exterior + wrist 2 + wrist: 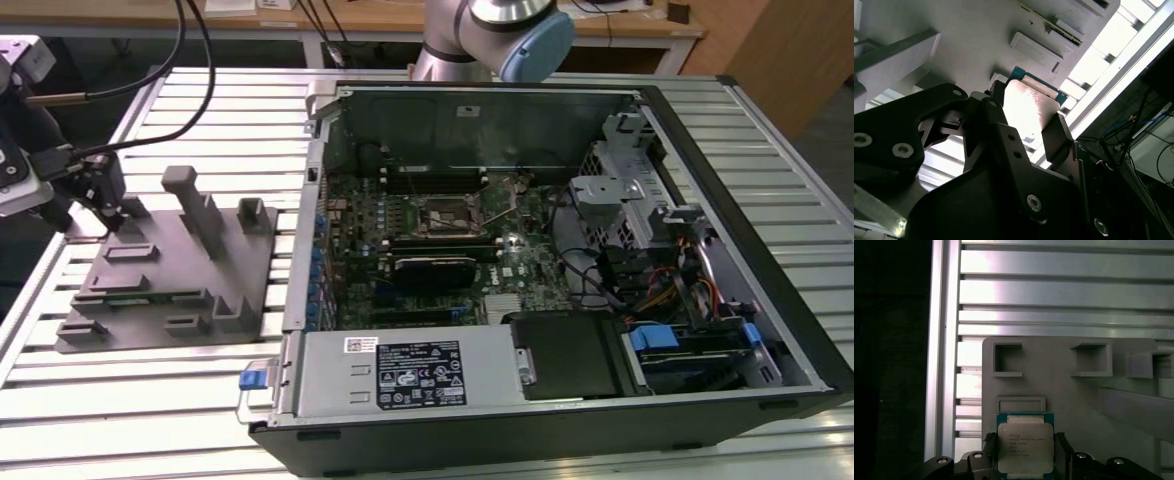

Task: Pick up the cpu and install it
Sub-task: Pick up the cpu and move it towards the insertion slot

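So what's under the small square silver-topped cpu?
The grey plastic fixture lies beneath the cpu. The chip covers its own seat, so contact or a gap can't be seen.

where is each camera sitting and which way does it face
Exterior view: off the arm, raised, looking down on the table, computer case and grey fixture; the arm and gripper show.
First wrist view: on the wrist, facing down onto the cpu and fixture; the fingers show.
Second wrist view: on the wrist, slanting along the fingers to the cpu.
Shared: both wrist views show the cpu clamped between the fingers.
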Robot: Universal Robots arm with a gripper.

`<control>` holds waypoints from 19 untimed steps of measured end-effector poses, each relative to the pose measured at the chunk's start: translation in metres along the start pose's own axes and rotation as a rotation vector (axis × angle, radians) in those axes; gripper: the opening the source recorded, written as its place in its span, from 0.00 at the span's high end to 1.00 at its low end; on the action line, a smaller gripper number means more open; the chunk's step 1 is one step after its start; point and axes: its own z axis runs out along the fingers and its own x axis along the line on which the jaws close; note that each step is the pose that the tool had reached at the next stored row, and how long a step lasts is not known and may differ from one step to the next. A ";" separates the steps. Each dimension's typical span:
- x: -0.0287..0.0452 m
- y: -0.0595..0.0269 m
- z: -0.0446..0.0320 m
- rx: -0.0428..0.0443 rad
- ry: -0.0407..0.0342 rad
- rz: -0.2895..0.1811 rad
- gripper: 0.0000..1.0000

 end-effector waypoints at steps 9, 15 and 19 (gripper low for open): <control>0.0001 0.0004 -0.0021 0.0000 0.0000 0.000 0.46; 0.0001 0.0006 -0.0037 0.0000 0.0001 0.000 0.46; 0.0003 0.0009 -0.0060 0.0000 -0.0001 0.000 0.46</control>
